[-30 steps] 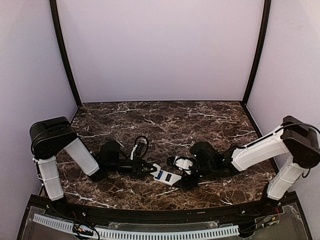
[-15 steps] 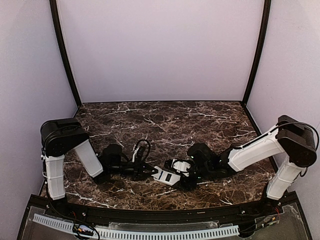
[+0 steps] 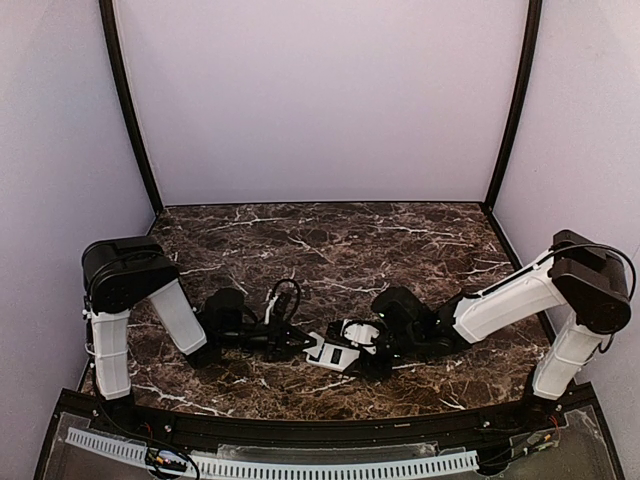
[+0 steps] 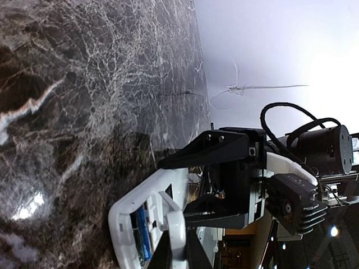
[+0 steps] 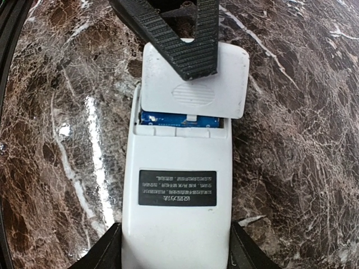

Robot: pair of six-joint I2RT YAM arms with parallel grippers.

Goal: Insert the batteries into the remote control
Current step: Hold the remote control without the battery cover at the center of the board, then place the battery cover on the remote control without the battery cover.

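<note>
One remote control lies back-up on the table, with one loose cover. The left gripper is clenched, its tips pinching the cover, which sits over the compartment's far end. Blue batteries show in the slot, their number unclear. The right gripper clasps the remote's near end, fingers against both sides. Only the wrist views show the batteries; the top view does not.

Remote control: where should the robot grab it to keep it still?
By the plain end nearest the label, squeezing its two long straight sides, coming in from that end. The remote control lies flat, back up, and the left gripper holds the battery cover at the other end.
</note>
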